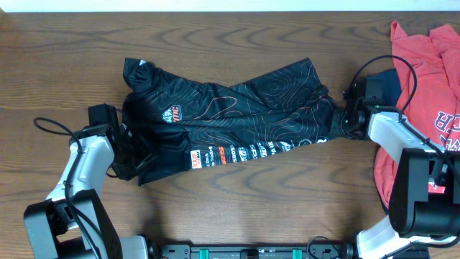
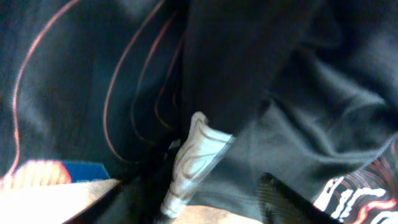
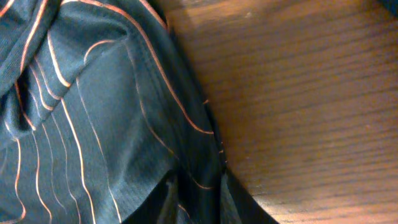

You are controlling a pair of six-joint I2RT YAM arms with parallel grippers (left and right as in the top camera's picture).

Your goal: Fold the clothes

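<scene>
1. Item: black jersey (image 1: pixel 237 122) with red-orange contour lines and sponsor lettering. Location: middle of the tabletop (image 1: pixel 251 216), lying crosswise. Condition: rumpled, left end bunched, no fold made yet.
2. Left claw (image 1: pixel 128 155): at the jersey's left end, sunk in dark cloth. In the wrist view its two fingers stand apart with fabric between them. Whether they pinch that fabric cannot be told.
3. Right claw (image 1: pixel 343 115): at the jersey's right end, on the hem beside bare wood. Its fingers sit narrowly either side of the edge. A firm pinch cannot be confirmed.
4. Nearby: red T-shirt (image 1: pixel 424 65) and navy garment (image 1: pixel 386 85), at the right side, close behind the right claw.
5. Risk: the right hold looks shallow, so on a lift the hem could slip free and the fold would land skewed.
6. Risk: the left claw may catch several bunched layers and drag the whole garment, not one edge.
7. Risk: a rightward swing could snag the navy garment or the T-shirt.
</scene>
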